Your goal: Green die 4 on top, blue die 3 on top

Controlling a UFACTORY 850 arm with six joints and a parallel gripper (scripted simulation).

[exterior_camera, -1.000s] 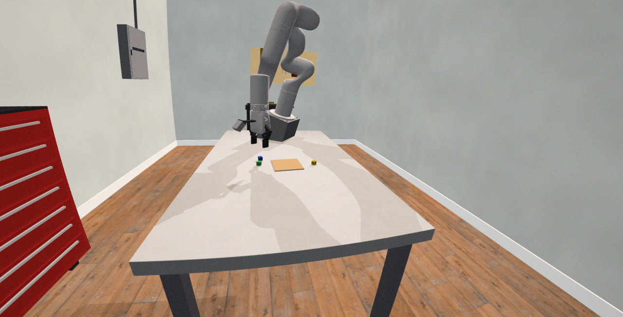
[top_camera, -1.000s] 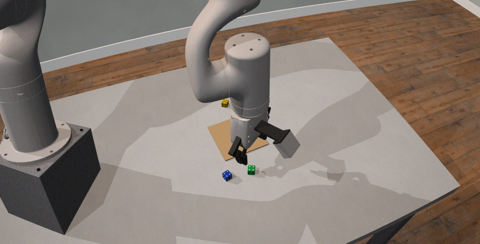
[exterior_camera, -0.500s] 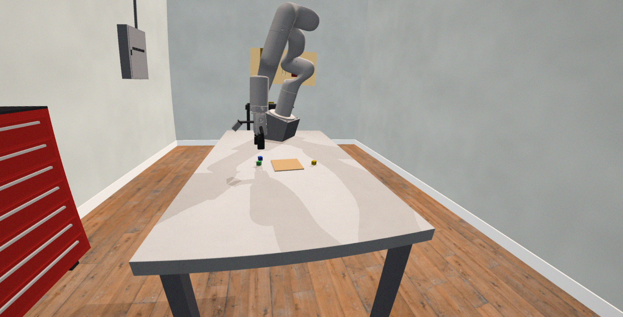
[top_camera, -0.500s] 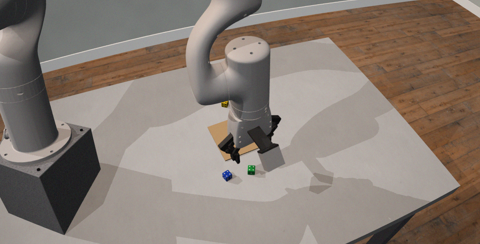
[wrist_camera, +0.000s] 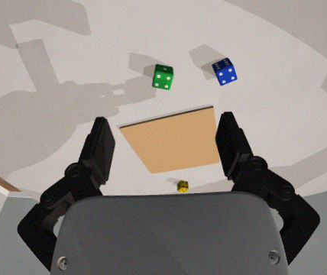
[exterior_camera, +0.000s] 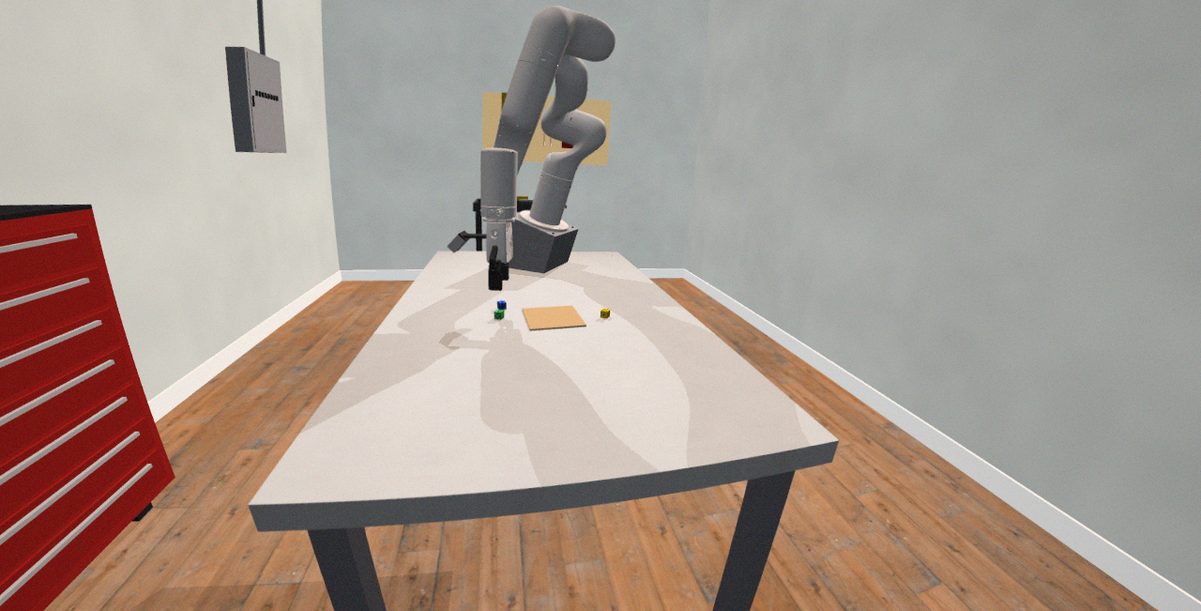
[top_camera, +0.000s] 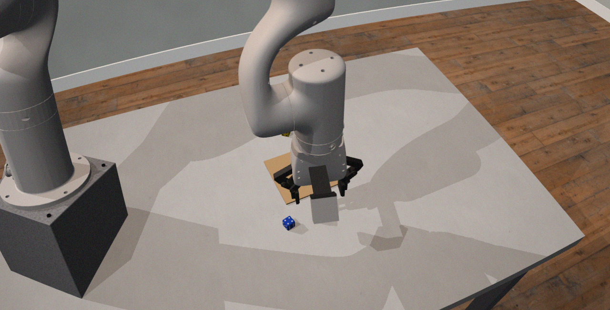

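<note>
Jaws spread wide, holding nothing, hanging above the table (wrist_camera: 286, 15). Mat (wrist_camera: 176, 139) seen between them in the wrist view. Green die (wrist_camera: 163, 76) and blue die (wrist_camera: 225, 72) off the mat beyond the tips; yellow die (wrist_camera: 183, 186) off its opposite edge.

No words, labels or brands can be read. Only die pips show: in the wrist view the green die (wrist_camera: 163, 76) shows a four-pip face, and the blue die (wrist_camera: 225, 72) likewise shows four pips.
</note>
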